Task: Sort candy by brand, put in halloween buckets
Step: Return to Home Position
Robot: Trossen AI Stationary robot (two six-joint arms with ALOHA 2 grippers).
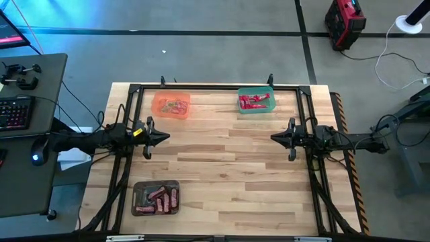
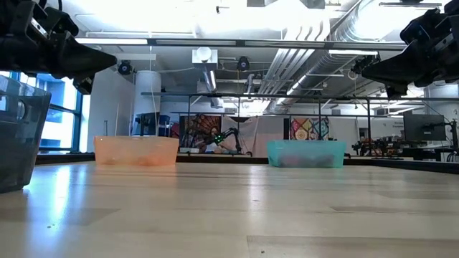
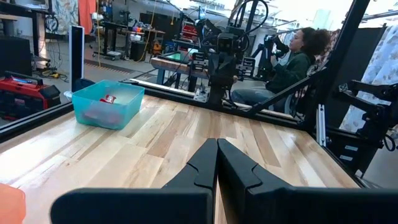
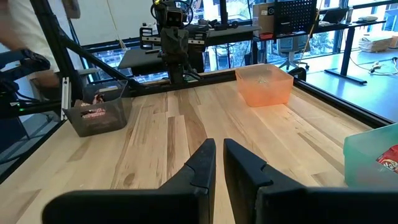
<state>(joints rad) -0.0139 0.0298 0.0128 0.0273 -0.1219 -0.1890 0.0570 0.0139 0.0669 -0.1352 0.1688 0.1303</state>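
Three tubs stand on the wooden table. The orange tub [image 1: 171, 105] at the far left holds pale sweets. The green tub [image 1: 256, 101] at the far middle holds bright red candy [image 1: 254, 102]. The dark grey tub [image 1: 156, 197] at the near left holds brownish-red bars. My left gripper [image 1: 166, 137] is at the table's left and my right gripper [image 1: 273, 137] at its right. They point at each other, both shut, empty and raised above the table, as the low view shows [image 2: 107, 61] [image 2: 362, 68]. No loose candy shows on the table.
A black frame rail [image 1: 215, 87] runs around the table's edges. A desk with a keyboard [image 1: 17, 111] stands left of the table. A person [image 3: 292, 59] sits beyond the table's right side. Bare wood [image 1: 222, 168] lies between the arms and the near edge.
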